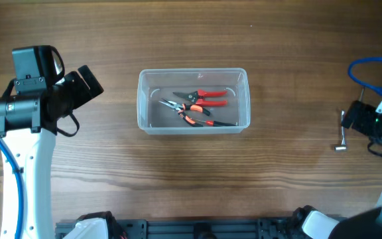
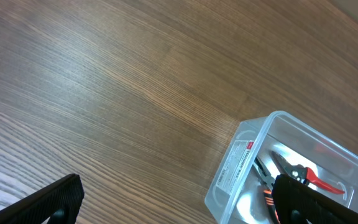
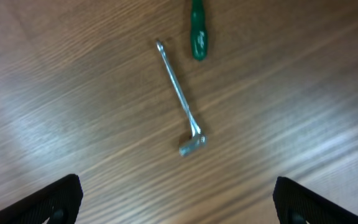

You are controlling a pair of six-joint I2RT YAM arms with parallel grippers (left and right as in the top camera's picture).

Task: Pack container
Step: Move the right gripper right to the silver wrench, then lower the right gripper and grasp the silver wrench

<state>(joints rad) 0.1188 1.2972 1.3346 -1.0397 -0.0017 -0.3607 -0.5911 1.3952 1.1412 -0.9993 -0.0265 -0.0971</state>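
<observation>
Left claw [image 2: 178, 202] spread near container [image 1: 140, 99], right claw [image 3: 178, 200] spread near wrench [image 3: 181, 99]

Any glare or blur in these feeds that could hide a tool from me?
Overhead: evenly lit and sharp, red-handled tools plain through the clear container. Left wrist: a bright sheen on the table at the lower left, nothing hidden. Right wrist: soft focus, pale glare patches on the wood, yet the L-shaped metal wrench and green handle are readable.

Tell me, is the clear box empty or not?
Not empty: the container holds pliers and red-handled cutters lying on its bottom.
</observation>
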